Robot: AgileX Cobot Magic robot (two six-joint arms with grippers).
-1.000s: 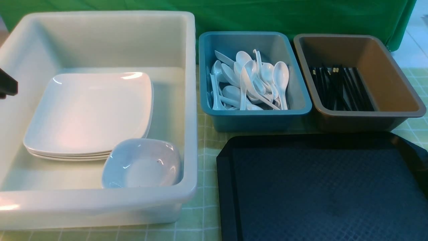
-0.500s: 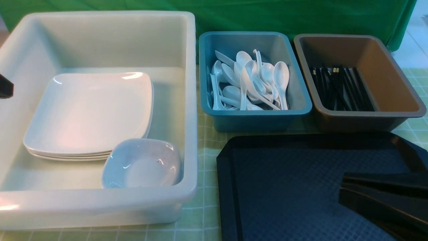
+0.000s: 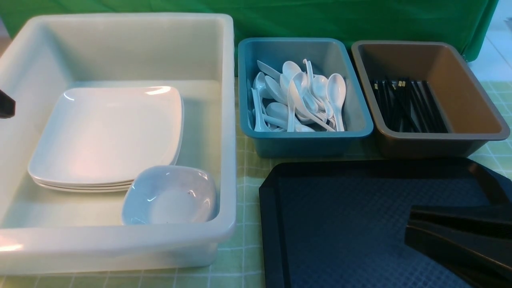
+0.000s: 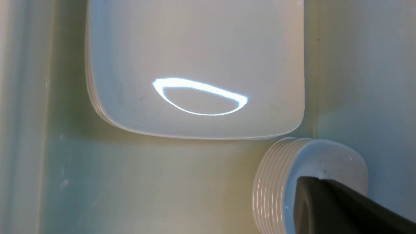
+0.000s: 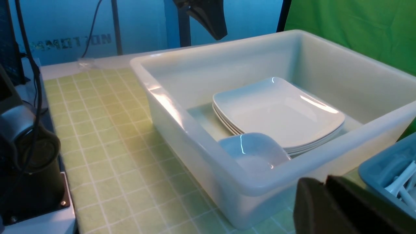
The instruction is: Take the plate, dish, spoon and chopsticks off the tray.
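The black tray [image 3: 340, 224] lies at the front right, and no tableware shows on its visible surface. My right gripper [image 3: 408, 230] [image 5: 320, 182] hovers over the tray's front right part, fingers together and holding nothing. White plates [image 3: 104, 134] [image 4: 195, 65] [image 5: 279, 110] are stacked in the white tub [image 3: 228, 120]. A stack of small dishes [image 3: 170, 196] [image 4: 338, 159] [image 5: 253, 151] stands at the tub's front right. My left gripper [image 4: 308, 178] [image 3: 4, 105] hangs above the tub, shut and empty. Spoons [image 3: 298, 98] fill the blue tub, and chopsticks [image 3: 408, 106] lie in the brown tub.
The blue tub [image 3: 304, 136] and brown tub [image 3: 476, 136] stand side by side just behind the tray. A green backdrop [image 3: 360, 20] closes off the rear. A green checked cloth [image 3: 246, 256] covers the table. The left arm's base [image 5: 29, 162] sits beyond the white tub's outer side.
My right gripper has come into the front view over the tray's front right part. The left gripper has stayed at the left edge. The tableware has not moved.
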